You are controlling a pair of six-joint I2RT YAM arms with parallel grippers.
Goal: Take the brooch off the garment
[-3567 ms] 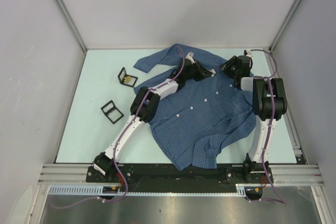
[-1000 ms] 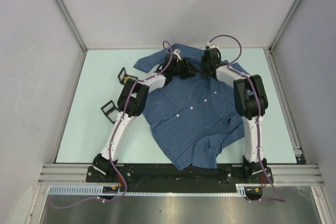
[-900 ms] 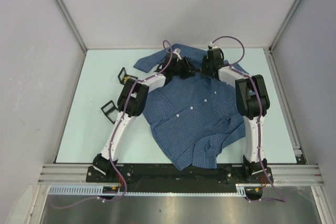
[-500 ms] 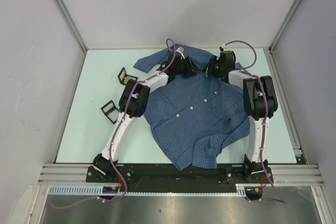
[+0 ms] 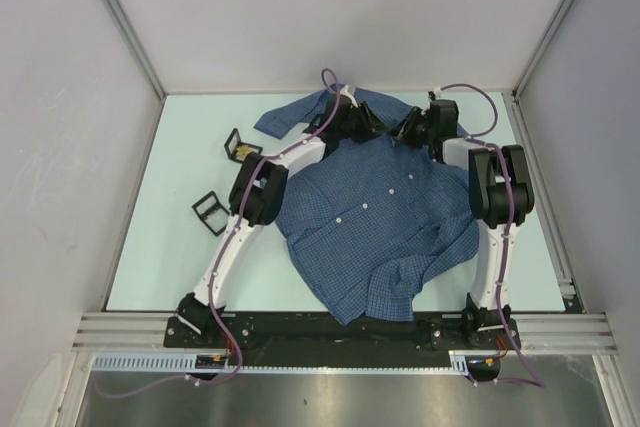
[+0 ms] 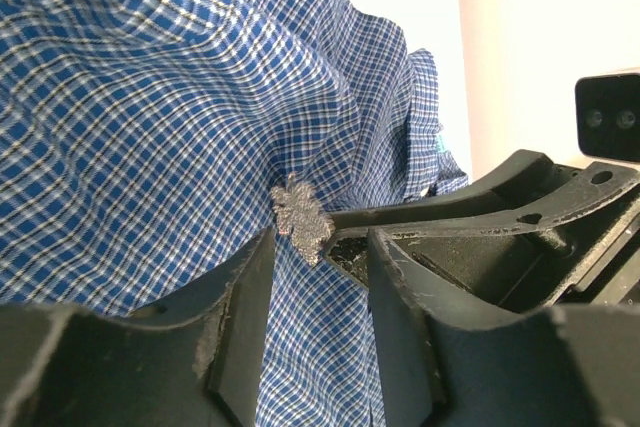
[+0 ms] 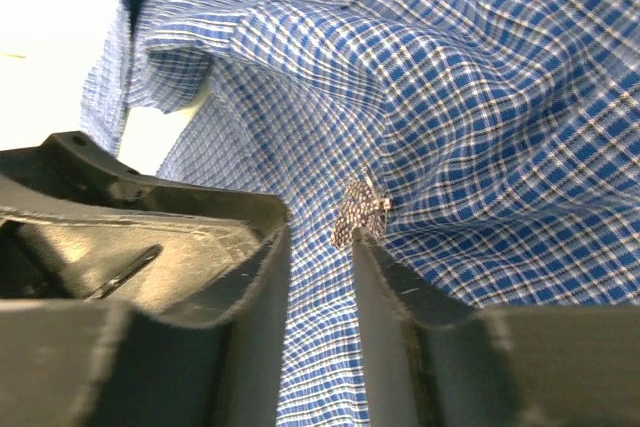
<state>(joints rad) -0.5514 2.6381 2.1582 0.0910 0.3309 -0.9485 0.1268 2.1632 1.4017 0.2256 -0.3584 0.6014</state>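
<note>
the silver brooch (image 6: 302,215) sits pinned on the blue checked shirt (image 5: 380,217) near its collar. the left gripper (image 6: 320,237) straddles it, fingers spread. the right gripper (image 7: 320,227) is narrowly parted, one tip at the brooch; whether it grips cannot be told.

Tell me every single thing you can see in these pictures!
shirt: one, blue checked with small white buttons, spread over the middle of the table.
brooch: one, silvery, pinned to the shirt at its far end, between the two grippers.
small frames: two, black, on the table left of the shirt.
table: one, pale green, under everything.
arms: two, white and black, reaching from the near edge to the shirt's far end.
left gripper: one, black, jaws apart at the brooch.
right gripper: one, black, jaws apart, at the brooch from the other side.
</note>
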